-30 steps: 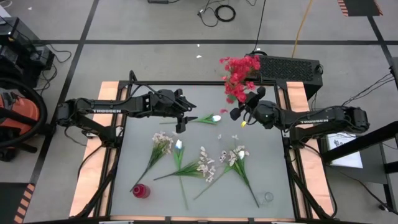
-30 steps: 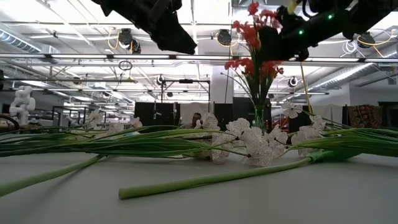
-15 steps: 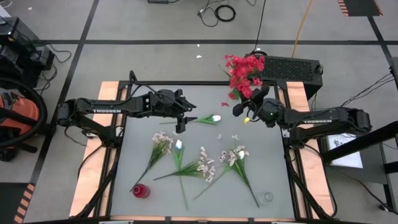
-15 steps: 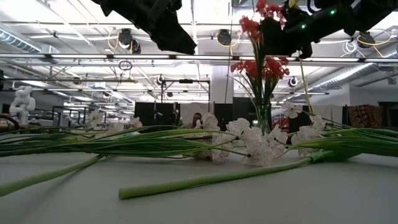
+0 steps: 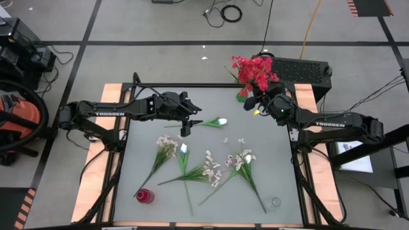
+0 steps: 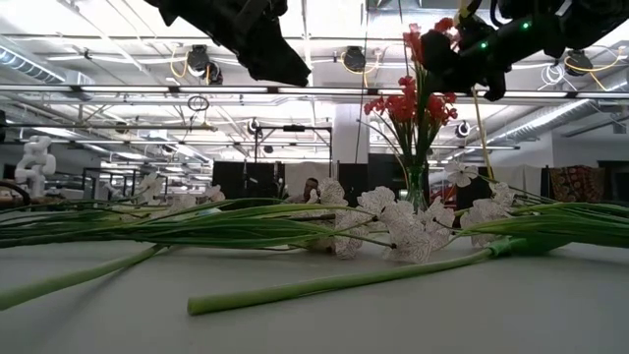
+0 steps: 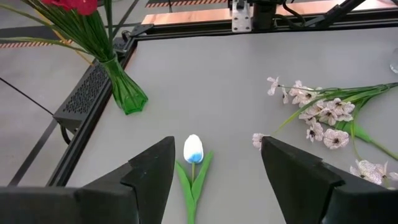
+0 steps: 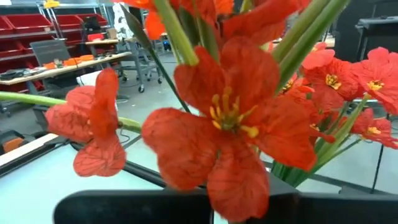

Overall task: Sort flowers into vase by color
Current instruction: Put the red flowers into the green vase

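Observation:
A bunch of red flowers stands with its stems in a green glass vase at the table's far right corner. My right gripper is shut just near of the bunch, with a red spray at its fingers. A white tulip lies flat on the table. My left gripper hangs open above the table left of the tulip and touches nothing. Pale pink-white sprays and more white buds lie mid-table. My right gripper is shut on a red flower, coming at it about level from the table's right. Red blossoms fill its wrist view and hide the place of contact. The spray stands upright beside the vase's bunch; whether its lower stem sits in the vase I cannot tell.
A small red vase stands near the table's near left corner and a clear glass one near the near right. A black perforated box sits just beyond the far right edge. Bare table lies between the tulip and the green vase.
My right gripper has moved toward the table's far right corner and a little up, rolling its wrist. The red spray has gone with it, from leaning out toward the table's left to standing close against the bunch over the green vase.

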